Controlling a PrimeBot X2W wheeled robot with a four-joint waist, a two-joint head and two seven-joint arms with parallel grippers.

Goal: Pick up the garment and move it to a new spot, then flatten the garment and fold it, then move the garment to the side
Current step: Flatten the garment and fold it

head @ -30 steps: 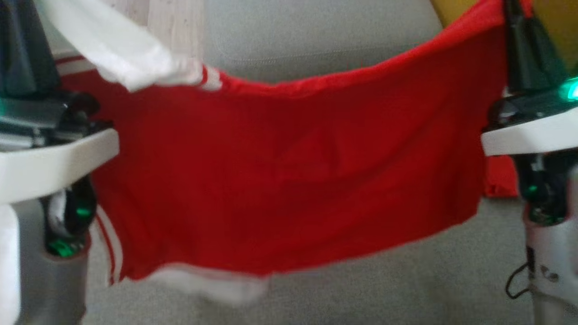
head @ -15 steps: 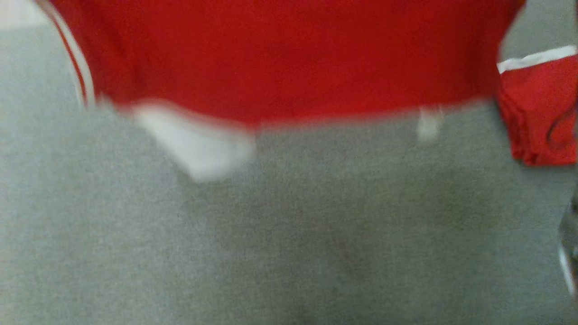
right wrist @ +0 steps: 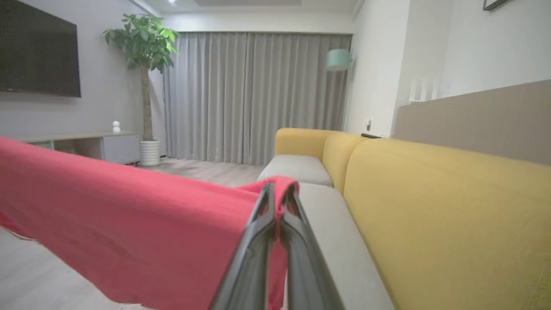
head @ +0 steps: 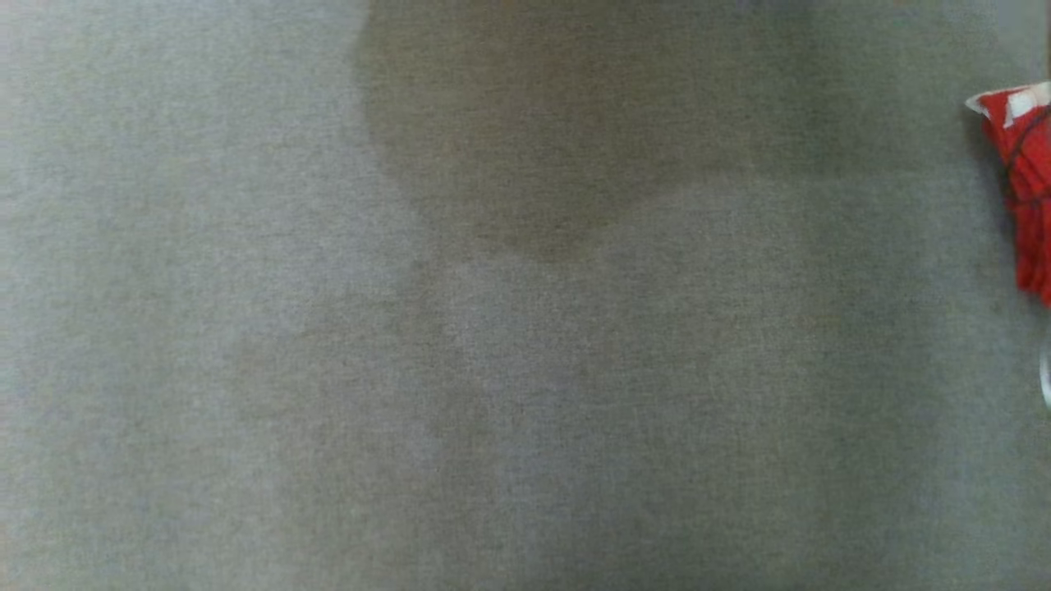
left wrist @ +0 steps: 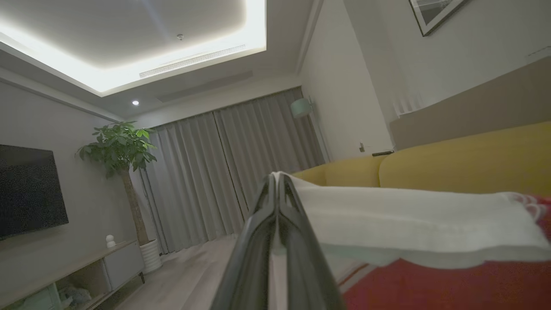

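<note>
The garment is a red top with white trim, held up stretched between both grippers. In the left wrist view my left gripper [left wrist: 277, 177] is shut on a white part of the garment [left wrist: 409, 224], with red cloth running below it. In the right wrist view my right gripper [right wrist: 278, 189] is shut on a bunched red edge, and the garment [right wrist: 129, 224] stretches away to the left above the seat. A red scrap with white [head: 1030, 189] shows at the head view's right edge; I cannot tell whether it belongs to the garment.
The grey seat cushion [head: 493, 369] lies below, with a dark shadow at its top. A yellow sofa back [right wrist: 452, 215] runs along the right. A potted plant [right wrist: 144, 43], a TV cabinet [right wrist: 107, 146] and curtains [right wrist: 258, 94] stand across the wooden floor.
The head camera has swung down, so the stretched garment and both arms have slid out of the top of its picture. Only grey cushion and a red scrap remain there.
</note>
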